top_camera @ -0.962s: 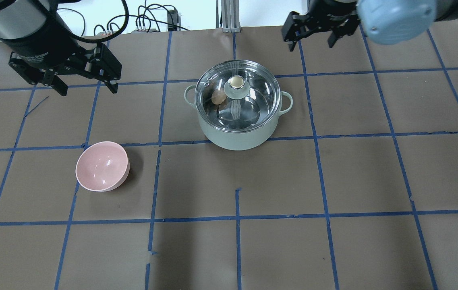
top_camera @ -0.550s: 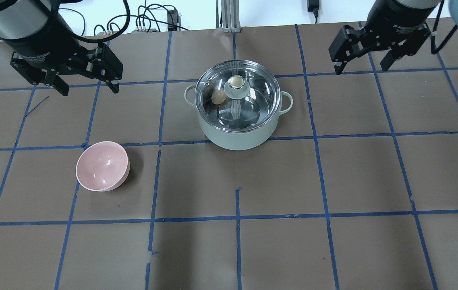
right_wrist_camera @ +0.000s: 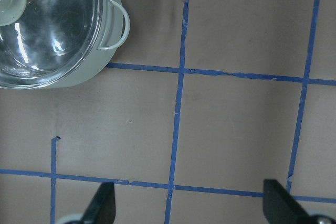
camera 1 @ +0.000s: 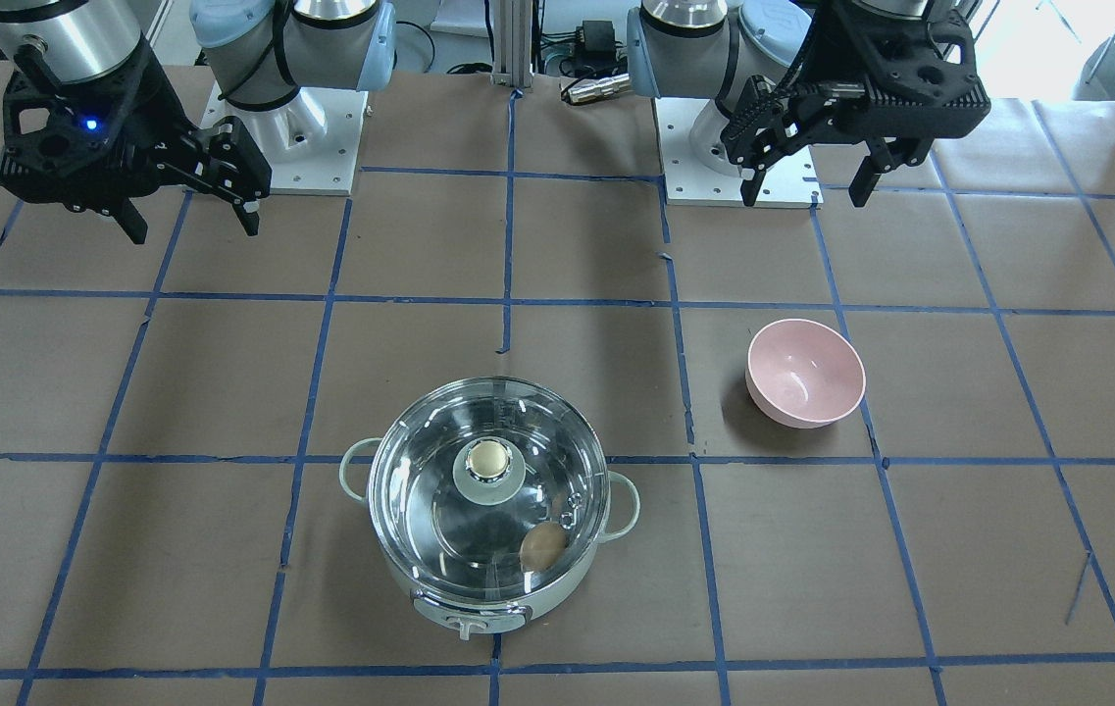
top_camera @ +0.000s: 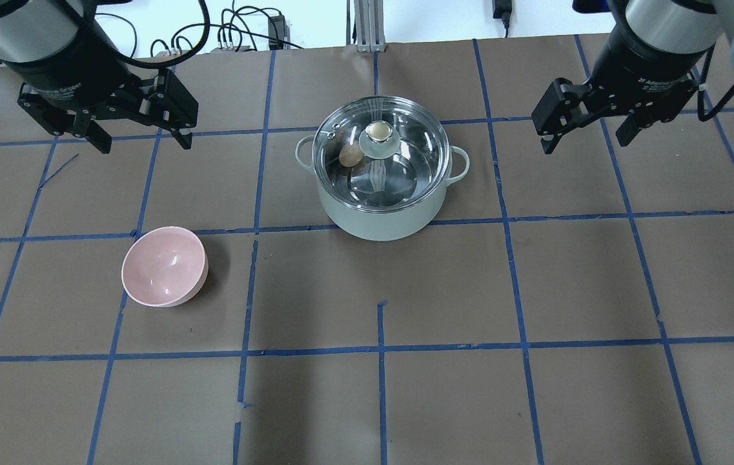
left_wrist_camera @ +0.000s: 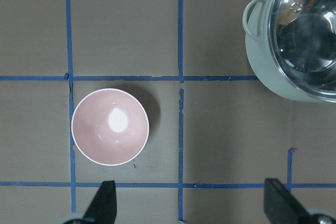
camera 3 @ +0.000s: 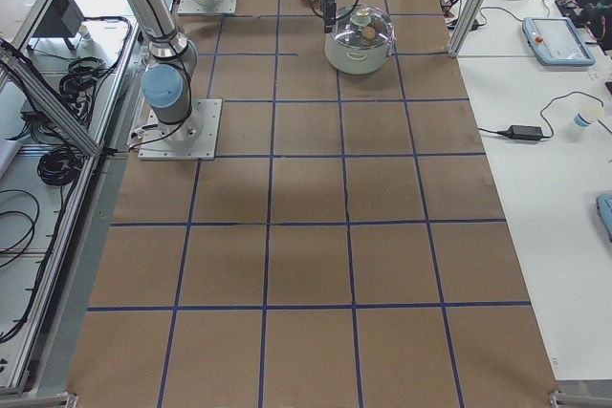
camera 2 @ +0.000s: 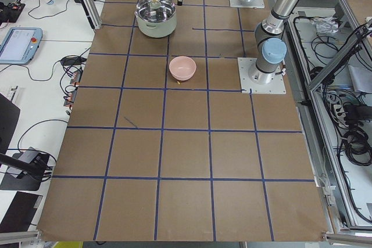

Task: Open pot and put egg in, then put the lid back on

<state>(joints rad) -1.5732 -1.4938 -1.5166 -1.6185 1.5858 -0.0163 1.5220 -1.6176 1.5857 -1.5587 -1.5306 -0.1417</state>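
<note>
Pot (top_camera: 379, 223) in pale green stood upright on the brown paper-covered table (top_camera: 534, 400), near the middle of its width and on the half farther from my base, with a loop handle on each side and its control knob on the side facing away from me. Its clear glass lid (top_camera: 405, 171) sat flat on the rim, closing the pot, with the cream cap (top_camera: 378, 132) at its centre. Through the glass the tan egg (top_camera: 350, 155) showed inside the pot, lying on the shiny steel floor close to the wall on my left side. My left gripper (top_camera: 144, 143) hung above the table well to the left of the pot, its two fingers spread wide with nothing between them. My right gripper (top_camera: 585, 143) hung well to the right of the pot, fingers likewise spread and holding nothing. Neither gripper touched the pot or the lid. A pink bowl (top_camera: 163, 266) sat upright on the table on my left, nearer to me than the pot and well apart from it. Blue tape lines (top_camera: 379, 387) crossed the paper in a grid of squares.
</note>
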